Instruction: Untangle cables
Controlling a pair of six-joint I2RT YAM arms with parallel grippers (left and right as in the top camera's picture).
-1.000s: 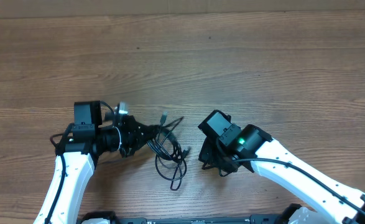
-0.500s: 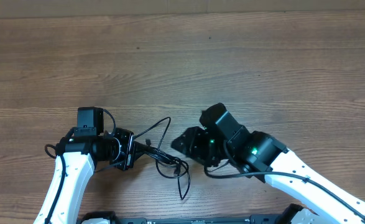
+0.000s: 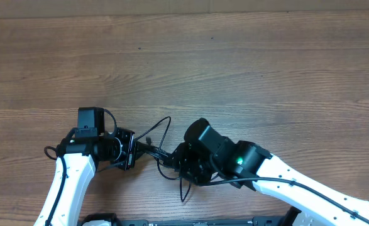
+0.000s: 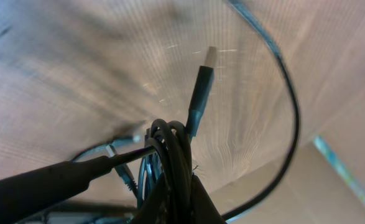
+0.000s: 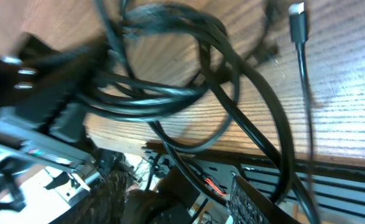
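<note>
A tangle of thin black cables [image 3: 162, 157] hangs from my left gripper above the wooden table between the arms, with one loop [image 3: 165, 122] arching up and a tail [image 3: 184, 188] trailing toward the front edge. My left gripper [image 3: 132, 150] is shut on the bundle [image 4: 173, 155]; a USB plug [image 4: 202, 81] sticks up past it. My right gripper [image 3: 179, 164] hovers over the bundle's right end. In the right wrist view its fingers [image 5: 188, 193] are apart with one black cable [image 5: 182, 168] running between them, and the knot of cables [image 5: 170, 81] lies just beyond.
The wooden table [image 3: 234, 69] stretches behind both arms. A pale plug [image 5: 297, 11] on a thin cable lies right of the knot. The left arm's gripper body [image 5: 33, 81] is close to the right fingers. The table's front edge [image 5: 244, 152] is right below.
My right gripper has swung left and slightly back onto the right end of the bundle. My left gripper has lowered the bundle a little and is still moving slowly.
</note>
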